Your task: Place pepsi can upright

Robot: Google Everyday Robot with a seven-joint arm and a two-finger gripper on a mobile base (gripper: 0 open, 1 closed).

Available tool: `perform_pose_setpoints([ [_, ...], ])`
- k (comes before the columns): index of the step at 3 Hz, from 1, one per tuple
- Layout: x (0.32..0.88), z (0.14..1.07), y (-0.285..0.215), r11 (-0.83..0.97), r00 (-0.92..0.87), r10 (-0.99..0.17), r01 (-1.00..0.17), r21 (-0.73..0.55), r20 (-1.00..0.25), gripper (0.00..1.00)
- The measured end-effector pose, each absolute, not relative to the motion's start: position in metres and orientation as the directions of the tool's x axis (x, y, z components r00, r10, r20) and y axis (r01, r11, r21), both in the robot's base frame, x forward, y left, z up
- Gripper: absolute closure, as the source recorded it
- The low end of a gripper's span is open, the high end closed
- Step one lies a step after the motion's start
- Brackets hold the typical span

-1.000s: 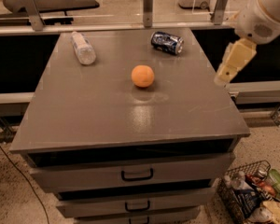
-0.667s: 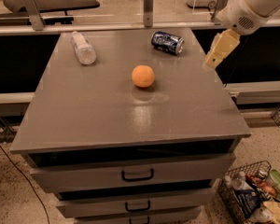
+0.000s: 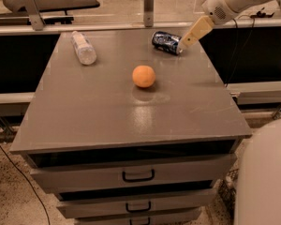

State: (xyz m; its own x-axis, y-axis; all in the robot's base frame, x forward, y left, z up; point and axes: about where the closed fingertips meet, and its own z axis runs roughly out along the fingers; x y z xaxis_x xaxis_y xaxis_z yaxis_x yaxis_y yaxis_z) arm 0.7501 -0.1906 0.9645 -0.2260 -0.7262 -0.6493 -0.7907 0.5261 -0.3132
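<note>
The pepsi can (image 3: 166, 41) is dark blue with a silver end. It lies on its side at the far right of the grey cabinet top (image 3: 107, 107). My gripper (image 3: 187, 40) hangs from the white arm at the upper right, its tan fingers (image 3: 196, 30) pointing down-left, with the tips in front of the can's right end in view. I cannot tell whether they touch the can.
An orange (image 3: 144, 76) sits near the middle of the top. A clear plastic bottle (image 3: 83, 48) lies on its side at the far left. Drawers with dark handles (image 3: 138, 176) run below the front edge. A white robot part (image 3: 264, 172) fills the lower right.
My gripper has moved left and toward the far edge, from beyond the table's right side to in front of the can's right end in view. The can, orange and bottle have not moved.
</note>
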Motion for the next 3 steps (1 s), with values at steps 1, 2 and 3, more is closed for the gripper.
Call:
perform_pose_setpoints([
  [1, 0.788, 0.960, -0.172, 0.589, -0.239, -0.651, -0.757, -0.282, -0.720, 0.00],
  [2, 0.817, 0.950, -0.147, 0.617, -0.251, -0.625, -0.739, -0.271, -0.739, 0.00],
  [3, 0.838, 0.933, -0.125, 0.627, -0.272, -0.630, -0.730, -0.270, -0.727, 0.00],
])
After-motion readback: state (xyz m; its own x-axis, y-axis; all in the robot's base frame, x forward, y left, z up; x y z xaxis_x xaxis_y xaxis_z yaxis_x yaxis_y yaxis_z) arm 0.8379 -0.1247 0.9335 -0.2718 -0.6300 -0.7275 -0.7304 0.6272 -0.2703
